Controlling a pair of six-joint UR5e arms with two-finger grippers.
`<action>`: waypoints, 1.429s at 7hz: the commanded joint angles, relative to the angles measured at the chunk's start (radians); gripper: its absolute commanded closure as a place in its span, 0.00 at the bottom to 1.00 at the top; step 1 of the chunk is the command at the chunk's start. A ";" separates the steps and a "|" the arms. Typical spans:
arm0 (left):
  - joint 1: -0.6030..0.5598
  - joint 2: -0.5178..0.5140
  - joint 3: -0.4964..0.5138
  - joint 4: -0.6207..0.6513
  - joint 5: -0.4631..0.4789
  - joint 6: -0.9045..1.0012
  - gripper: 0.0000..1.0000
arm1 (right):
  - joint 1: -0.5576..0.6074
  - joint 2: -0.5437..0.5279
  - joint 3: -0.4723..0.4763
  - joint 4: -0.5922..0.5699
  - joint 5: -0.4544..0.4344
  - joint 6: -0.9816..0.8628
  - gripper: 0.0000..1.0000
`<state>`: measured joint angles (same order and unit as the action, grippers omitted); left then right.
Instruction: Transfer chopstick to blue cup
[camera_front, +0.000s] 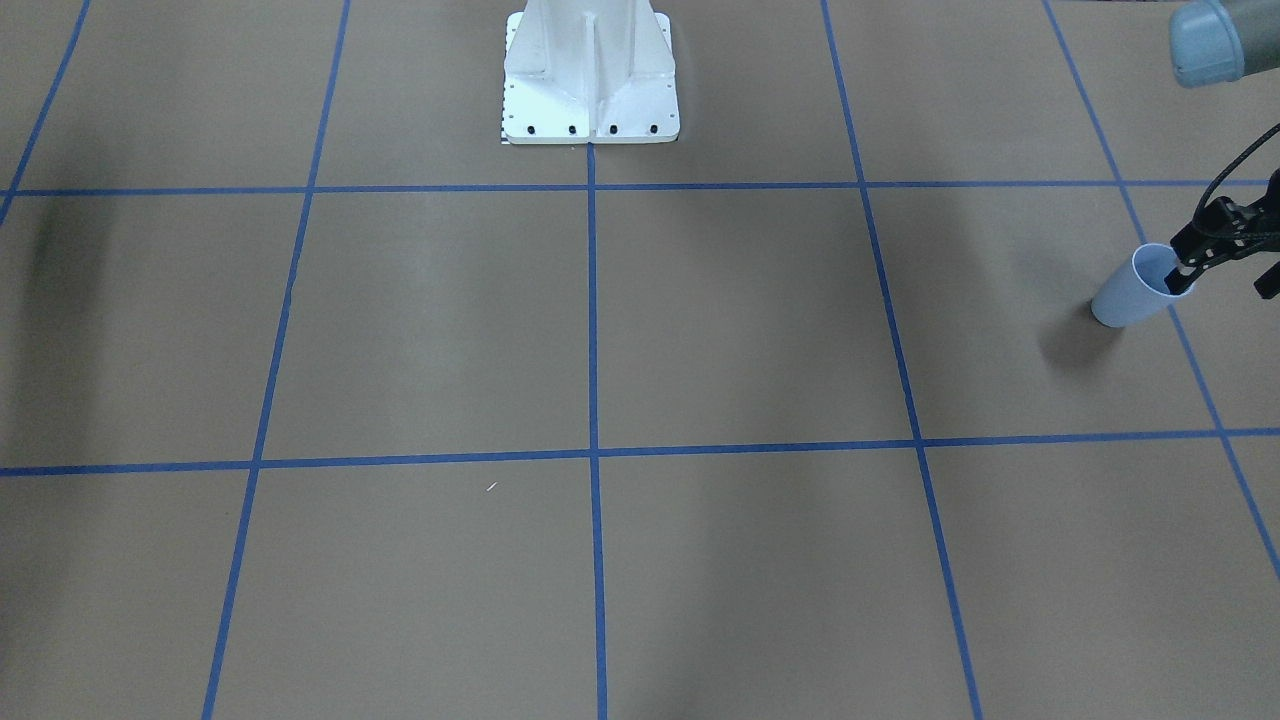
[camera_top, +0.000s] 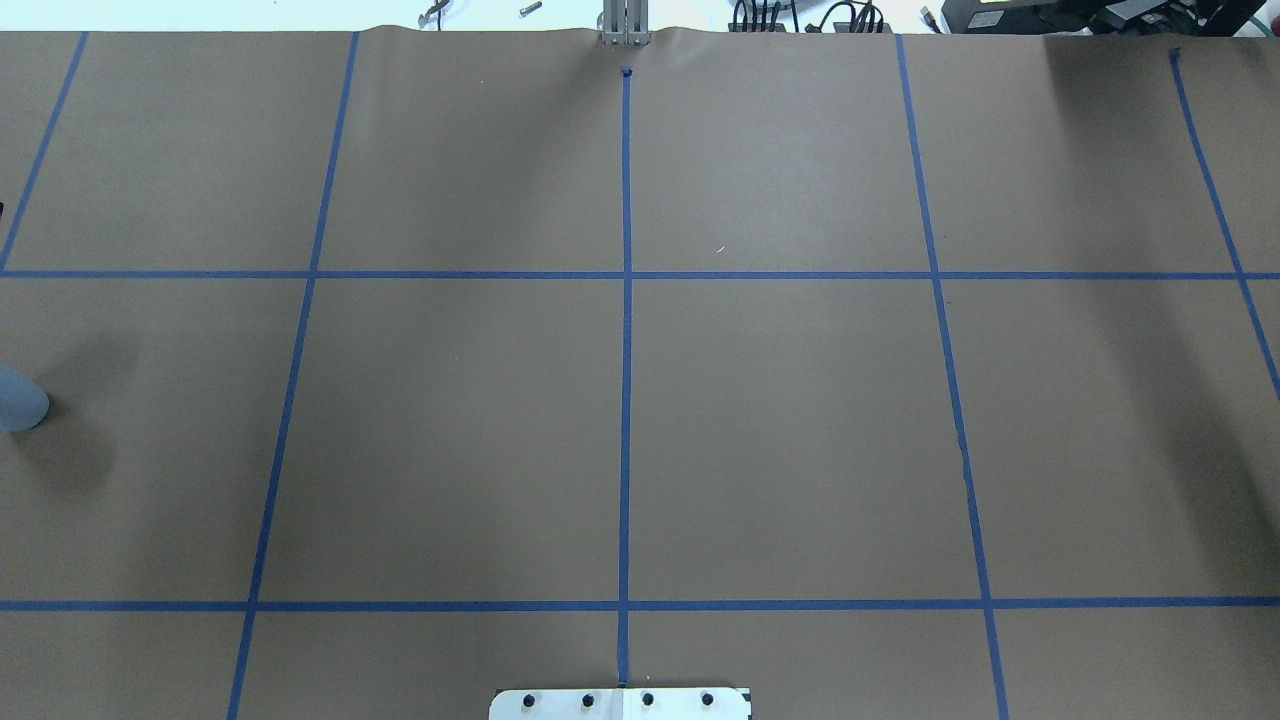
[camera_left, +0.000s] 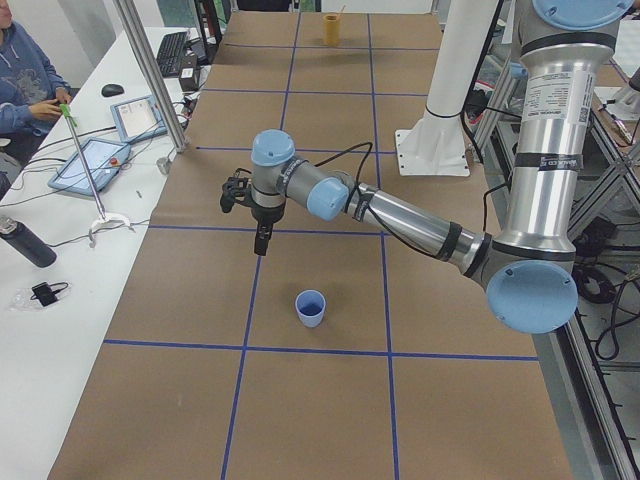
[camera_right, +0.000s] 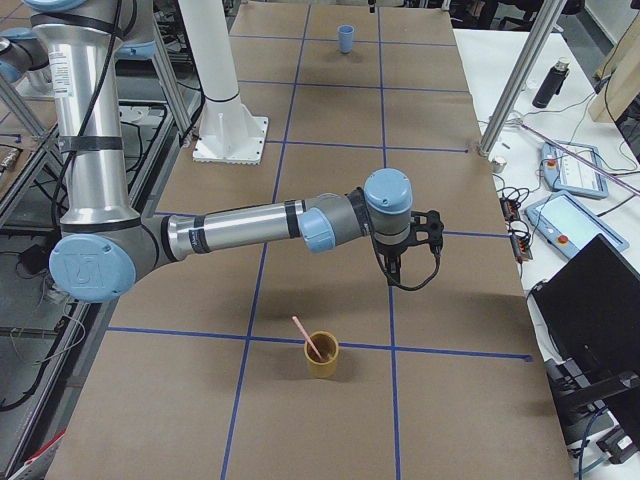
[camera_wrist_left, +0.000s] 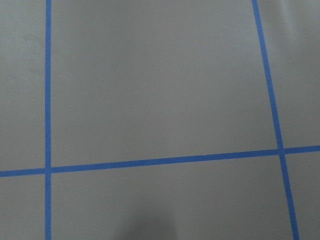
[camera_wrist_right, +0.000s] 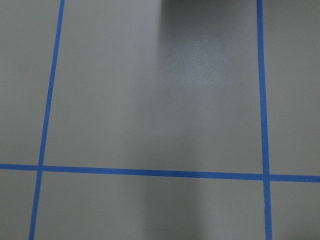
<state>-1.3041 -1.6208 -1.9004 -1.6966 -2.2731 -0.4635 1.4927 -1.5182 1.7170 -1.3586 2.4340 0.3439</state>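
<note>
The blue cup (camera_front: 1135, 290) stands upright near the table's end on my left; it also shows in the exterior left view (camera_left: 311, 307), far off in the exterior right view (camera_right: 345, 38) and at the overhead view's left edge (camera_top: 15, 398). My left gripper (camera_front: 1186, 272) hangs in the air beside and above it, fingers open and empty. One pale pink chopstick (camera_right: 305, 338) leans in a mustard-yellow cup (camera_right: 322, 356) at the other end. My right gripper (camera_right: 391, 272) hangs above the table beyond that cup; it is open.
The white robot base (camera_front: 590, 80) stands at the table's middle edge. Brown paper with blue tape lines (camera_top: 626, 400) covers the table. A side bench with tablets (camera_left: 90, 160) and a metal post (camera_left: 150, 75) lie along the far side. Both wrist views show only paper and tape.
</note>
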 joint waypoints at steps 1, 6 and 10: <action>-0.003 0.031 -0.003 -0.003 -0.064 -0.009 0.02 | -0.032 0.004 0.001 0.001 -0.003 0.033 0.00; 0.005 0.086 -0.036 -0.117 -0.068 -0.126 0.02 | -0.064 -0.004 -0.011 0.010 -0.029 0.063 0.00; 0.006 0.119 0.050 -0.218 -0.043 -0.097 0.02 | -0.143 0.007 0.007 0.015 -0.029 0.064 0.00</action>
<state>-1.2971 -1.5063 -1.8802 -1.9055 -2.3217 -0.5702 1.3738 -1.5165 1.7173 -1.3455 2.4131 0.4065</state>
